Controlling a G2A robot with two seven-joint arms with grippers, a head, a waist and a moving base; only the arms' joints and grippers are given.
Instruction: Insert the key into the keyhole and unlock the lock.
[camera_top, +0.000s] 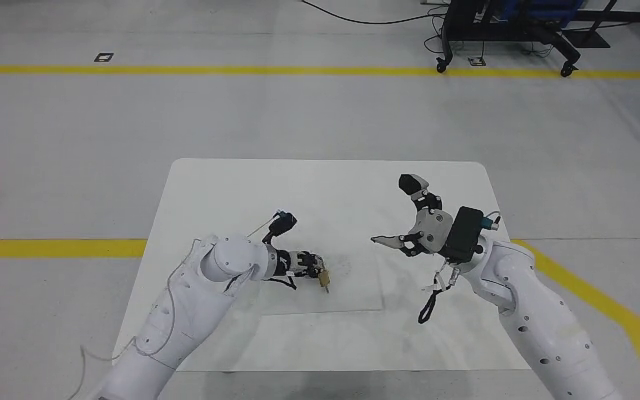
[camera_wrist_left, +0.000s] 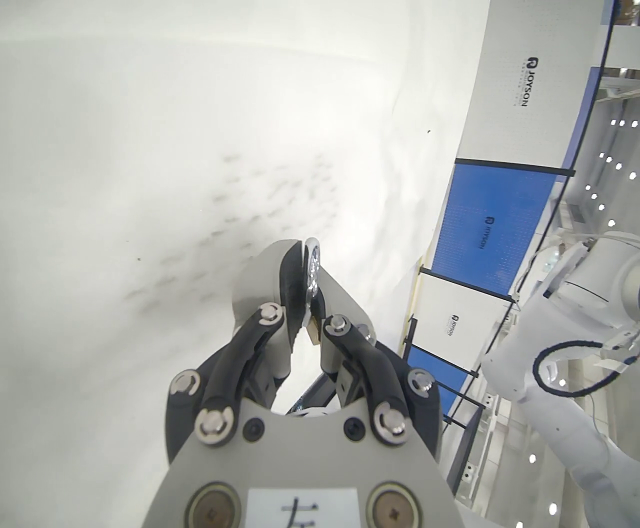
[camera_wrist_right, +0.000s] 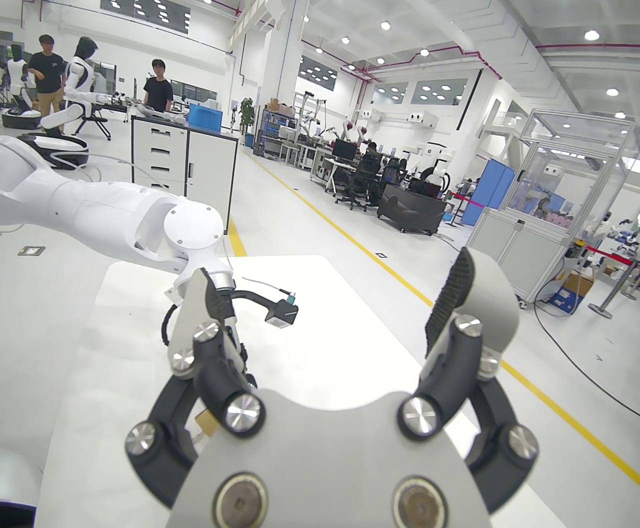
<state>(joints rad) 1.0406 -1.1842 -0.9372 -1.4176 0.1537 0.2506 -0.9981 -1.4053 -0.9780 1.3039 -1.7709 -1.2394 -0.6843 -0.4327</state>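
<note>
The left pincer (camera_top: 312, 268) pinches the key in a small brass padlock (camera_top: 325, 279), while the right pincer (camera_top: 393, 212) hangs spread and empty well apart, so unlocking apparently remains.

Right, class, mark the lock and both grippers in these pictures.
lock (camera_top: 324, 275), top view, its brass body.
left gripper (camera_wrist_left: 306, 267), left wrist view, midway between its fingertips.
right gripper (camera_wrist_right: 334, 265), right wrist view, midway between its open fingertips.

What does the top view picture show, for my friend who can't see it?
The left gripper holds a small brass lock by its key over the white table. The right gripper hangs open and empty nearby.
</note>
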